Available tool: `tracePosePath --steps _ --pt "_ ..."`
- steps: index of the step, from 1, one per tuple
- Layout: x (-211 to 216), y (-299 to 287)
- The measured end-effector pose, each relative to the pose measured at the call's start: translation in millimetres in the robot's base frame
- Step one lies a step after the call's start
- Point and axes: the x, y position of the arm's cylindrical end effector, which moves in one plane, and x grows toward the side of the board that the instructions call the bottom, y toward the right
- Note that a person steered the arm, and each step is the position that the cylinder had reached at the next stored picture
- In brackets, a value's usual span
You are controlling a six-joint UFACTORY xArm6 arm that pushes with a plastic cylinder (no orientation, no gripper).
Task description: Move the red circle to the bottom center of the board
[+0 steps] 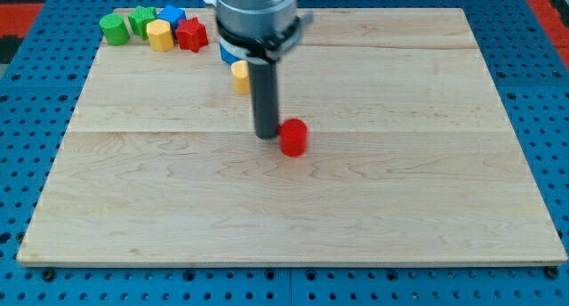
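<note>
The red circle block (pixel 293 137) lies near the middle of the wooden board (pixel 293 208). My tip (pixel 266 134) rests on the board just to the view's left of the red circle, touching or almost touching it. The dark rod rises from the tip to the arm's grey body at the view's top.
A yellow block (pixel 240 76) lies behind the rod, partly hidden. At the board's top left sits a cluster: a green circle (pixel 113 28), a green block (pixel 141 21), a yellow block (pixel 160 36), a blue block (pixel 172 16) and a red star (pixel 191 34). A blue block (pixel 228 52) peeks under the arm.
</note>
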Motion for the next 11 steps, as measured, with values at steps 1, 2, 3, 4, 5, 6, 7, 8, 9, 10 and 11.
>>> tracePosePath --steps 1,2,3,4,5,6,7,8,9,10,11 --pt "0.8 13.5" --pt "-34.5 15.7" --pt "-25.9 64.4" --pt "8.4 52.0" --pt "37.6 8.8" --pt "32.3 -20.0" --pt "30.9 -48.7" --pt "45.3 -85.8" --pt "65.9 -138.4" --pt "73.7 -148.5" --pt "74.1 -75.2"
